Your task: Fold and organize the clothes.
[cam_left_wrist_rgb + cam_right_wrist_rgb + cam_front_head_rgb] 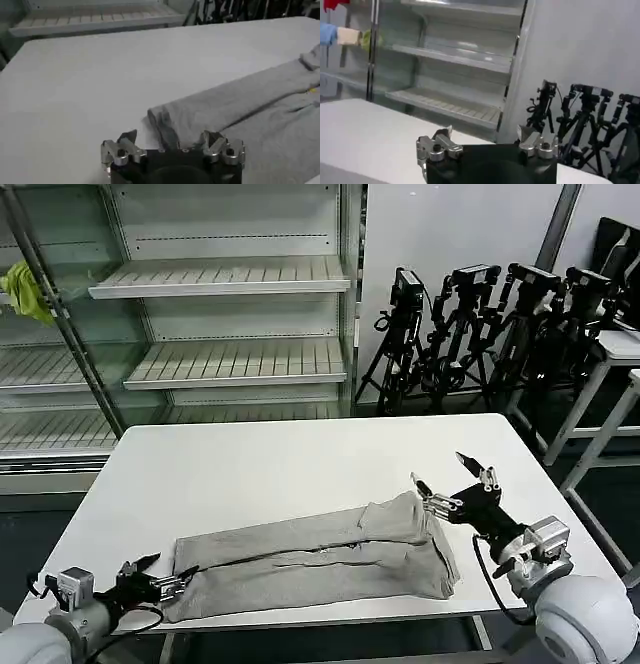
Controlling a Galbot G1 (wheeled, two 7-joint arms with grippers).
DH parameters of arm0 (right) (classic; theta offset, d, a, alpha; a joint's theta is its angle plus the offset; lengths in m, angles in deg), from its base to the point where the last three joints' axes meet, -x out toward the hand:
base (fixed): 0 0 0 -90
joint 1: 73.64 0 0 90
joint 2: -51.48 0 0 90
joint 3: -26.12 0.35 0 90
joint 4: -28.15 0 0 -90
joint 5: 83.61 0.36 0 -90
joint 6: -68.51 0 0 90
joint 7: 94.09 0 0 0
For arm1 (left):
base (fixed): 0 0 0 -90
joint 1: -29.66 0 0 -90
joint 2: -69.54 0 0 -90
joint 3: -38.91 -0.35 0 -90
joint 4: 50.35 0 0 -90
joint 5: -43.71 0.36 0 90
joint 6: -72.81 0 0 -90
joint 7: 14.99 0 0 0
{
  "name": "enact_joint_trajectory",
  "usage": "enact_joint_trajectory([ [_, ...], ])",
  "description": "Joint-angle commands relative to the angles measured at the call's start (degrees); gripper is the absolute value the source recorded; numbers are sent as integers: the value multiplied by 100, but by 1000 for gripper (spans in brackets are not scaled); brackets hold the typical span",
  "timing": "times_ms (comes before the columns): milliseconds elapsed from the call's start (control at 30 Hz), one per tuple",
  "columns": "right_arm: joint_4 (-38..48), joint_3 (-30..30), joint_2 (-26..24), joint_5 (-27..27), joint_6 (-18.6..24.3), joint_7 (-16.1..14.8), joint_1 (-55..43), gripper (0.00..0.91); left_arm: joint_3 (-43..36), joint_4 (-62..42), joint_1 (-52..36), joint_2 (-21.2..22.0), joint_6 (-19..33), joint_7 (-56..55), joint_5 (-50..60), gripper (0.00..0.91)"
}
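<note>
grey shirt folded long on the desk

the grey shirt (320,559) lies in a long folded strip along the near edge of the white desk (280,464). the left tool (160,576) sits spread wide at the shirt's left end. the right tool (450,474) is spread wide too, lifted high above the shirt's right end.

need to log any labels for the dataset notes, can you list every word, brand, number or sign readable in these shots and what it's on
No readable text in any view.
The grey shirt on the white table: no print or label legible; a tiny coloured speck shows in the left wrist view, too small to read.
The shelving unit: no signs or price tags readable.
The tripods and cameras: no brand marks legible.
The left gripper and right gripper: no markings readable.
</note>
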Motion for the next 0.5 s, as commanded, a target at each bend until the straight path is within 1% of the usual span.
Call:
enact_joint_trajectory([
  [33, -267, 58, 81, -3, 11, 13, 118, 907, -302, -41, -50, 220, -44, 6, 212, 413],
  [67, -274, 59, 87, -3, 11, 12, 119, 907, -317, -39, -61, 232, -44, 9, 215, 302],
  [100, -281, 56, 94, -3, 11, 12, 118, 907, -337, -33, -68, 245, -43, 18, 229, 161],
  [167, -296, 47, 105, -4, 12, 18, 126, 907, -370, -11, -71, 273, -43, 45, 258, 50],
  [500, -392, 124, 161, -34, 20, 13, 276, 907, -394, 57, -40, 349, -41, 139, 341, 50],
])
